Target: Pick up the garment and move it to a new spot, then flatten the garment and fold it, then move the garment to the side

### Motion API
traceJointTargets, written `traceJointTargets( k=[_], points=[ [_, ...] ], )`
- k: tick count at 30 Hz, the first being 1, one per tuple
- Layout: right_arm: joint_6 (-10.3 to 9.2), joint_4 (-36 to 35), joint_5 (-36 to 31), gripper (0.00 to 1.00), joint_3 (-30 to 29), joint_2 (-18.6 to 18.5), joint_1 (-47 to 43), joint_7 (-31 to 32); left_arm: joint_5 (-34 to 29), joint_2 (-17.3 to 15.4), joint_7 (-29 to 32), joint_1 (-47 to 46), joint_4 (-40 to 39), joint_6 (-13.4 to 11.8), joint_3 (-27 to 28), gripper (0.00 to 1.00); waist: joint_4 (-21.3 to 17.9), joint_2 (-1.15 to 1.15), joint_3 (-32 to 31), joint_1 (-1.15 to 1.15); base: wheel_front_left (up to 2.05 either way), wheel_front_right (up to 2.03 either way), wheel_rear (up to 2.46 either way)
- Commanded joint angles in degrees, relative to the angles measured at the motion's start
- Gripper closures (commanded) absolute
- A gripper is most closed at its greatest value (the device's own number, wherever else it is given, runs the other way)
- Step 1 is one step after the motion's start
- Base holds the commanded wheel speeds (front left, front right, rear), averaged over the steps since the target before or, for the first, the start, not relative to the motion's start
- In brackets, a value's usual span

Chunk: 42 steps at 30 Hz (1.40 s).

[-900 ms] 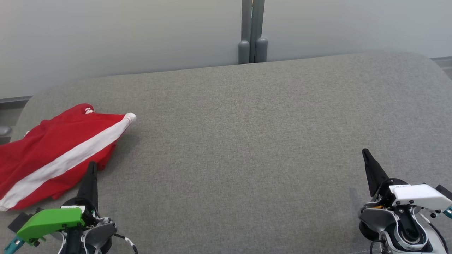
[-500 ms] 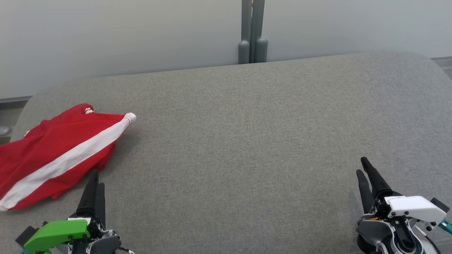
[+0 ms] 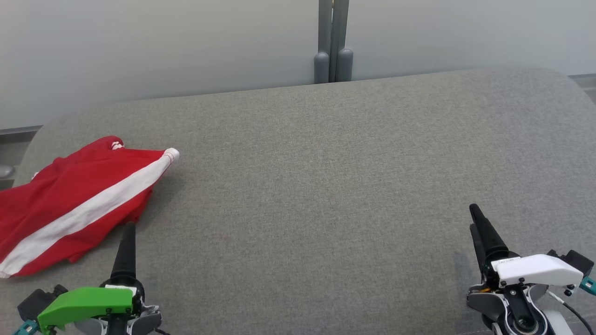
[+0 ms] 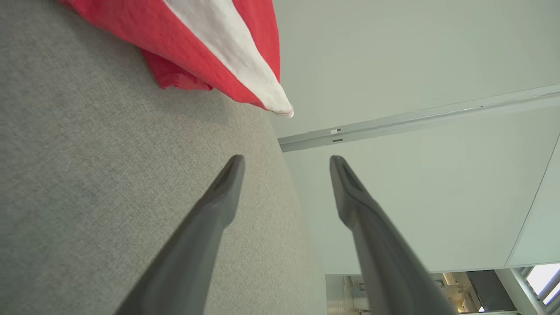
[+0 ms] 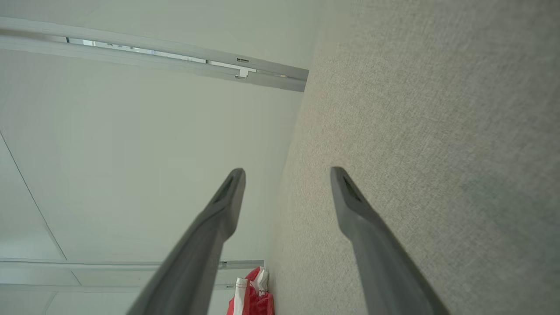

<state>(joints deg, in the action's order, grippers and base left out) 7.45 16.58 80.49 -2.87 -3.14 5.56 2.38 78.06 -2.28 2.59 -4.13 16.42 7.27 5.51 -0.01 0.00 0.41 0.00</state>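
The garment (image 3: 70, 204) is red with a broad white stripe and lies loosely folded at the far left of the grey cushioned surface (image 3: 316, 177). It also appears as the garment (image 4: 210, 48) at the top of the left wrist view and as a small red patch, the garment (image 5: 251, 295), low in the right wrist view. My left gripper (image 3: 128, 232) hovers just off the garment's near right edge, apart from it. In the left wrist view the left gripper (image 4: 286, 164) stands open and empty. My right gripper (image 3: 475, 216) is at the lower right, and the right gripper (image 5: 286, 175) is open with nothing between its fingers.
A pale wall (image 3: 163, 42) with a grey vertical post (image 3: 333, 46) runs behind the cushioned surface. The surface's rounded far corners drop off at the left (image 3: 42, 135) and right (image 3: 572, 88).
My left gripper has dropped slightly, still beside the garment's edge. My right gripper has dropped slightly and shifted left. The garment lies as before.
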Motion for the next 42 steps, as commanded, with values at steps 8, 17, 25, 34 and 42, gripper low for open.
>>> traceJointTargets(
  k=[8,17,25,34,42],
  points=[
    [0.02,-1.1,-10.3,0.00,1.3,-0.6,1.1,-2.2,-11.0,-0.4,-2.2,-0.3,-0.6,-0.2,-0.8,0.00,0.0,0.00,0.1,0.00,0.00,0.00,0.00],
    [0.02,-1.3,-19.4,0.00,2.9,-0.8,1.4,-4.3,-20.4,-0.4,-4.3,-0.7,0.2,-0.8,-1.9,0.00,-0.1,0.00,0.3,0.00,0.00,0.00,0.00],
    [0.02,-0.7,-27.2,0.00,4.1,-1.0,1.6,-5.9,-27.2,-0.4,-6.0,-0.9,0.2,-0.9,-3.1,0.00,-0.1,0.00,0.4,0.00,0.00,0.00,0.00],
    [0.03,0.0,-34.4,0.00,5.1,-1.0,1.6,-7.6,-35.2,-0.5,-7.7,-0.4,1.3,-1.8,-4.0,0.00,-0.2,0.00,0.3,0.00,0.00,0.00,0.00],
    [0.03,-0.4,-39.2,0.00,5.5,-1.1,1.3,-9.0,-39.7,-0.5,-9.1,0.4,0.2,-1.9,-3.6,0.00,-0.2,0.00,0.3,0.00,0.00,0.00,0.00]
  ],
)
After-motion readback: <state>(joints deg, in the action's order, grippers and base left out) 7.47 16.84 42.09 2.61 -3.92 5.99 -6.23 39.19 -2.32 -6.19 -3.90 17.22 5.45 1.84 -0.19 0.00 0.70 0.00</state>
